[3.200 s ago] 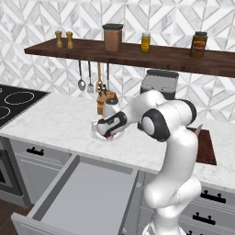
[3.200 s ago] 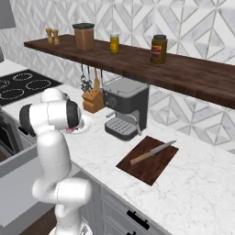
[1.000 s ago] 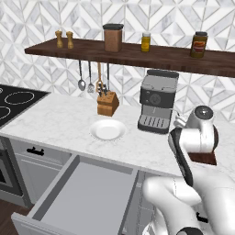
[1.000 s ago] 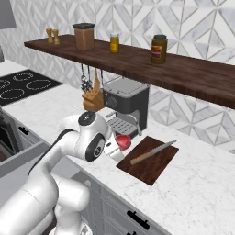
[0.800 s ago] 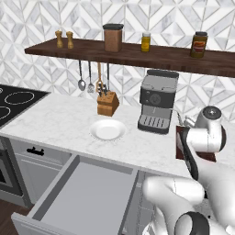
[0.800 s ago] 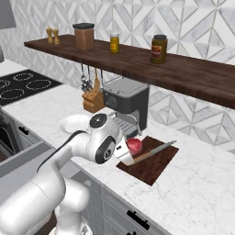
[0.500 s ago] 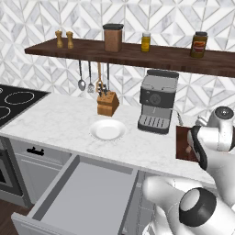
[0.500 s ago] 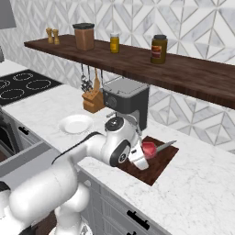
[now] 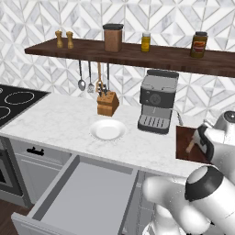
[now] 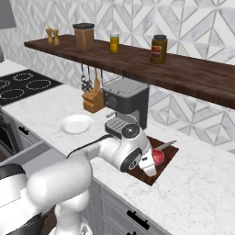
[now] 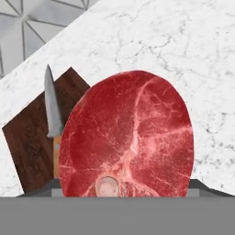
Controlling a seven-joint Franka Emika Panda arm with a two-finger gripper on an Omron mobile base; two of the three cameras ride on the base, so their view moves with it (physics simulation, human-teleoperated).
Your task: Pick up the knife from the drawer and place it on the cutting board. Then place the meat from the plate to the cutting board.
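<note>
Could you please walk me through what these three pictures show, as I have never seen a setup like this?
It is a rendered kitchen with a white robot arm on a driving base. Two cameras ride on the base, behind the arm to its left and right; the third sits on the hand and looks along the gripper. The gripper holds the meat over the cutting board, where the knife already lies. The white plate sits bare on the counter near a coffee machine. Below, the grey drawer stands open.

A grey coffee machine (image 9: 157, 102) stands on the marble counter (image 9: 59, 120). Left of it sits a tan knife block (image 9: 107, 103); above it, jars line a dark wooden shelf (image 9: 137, 53).
</note>
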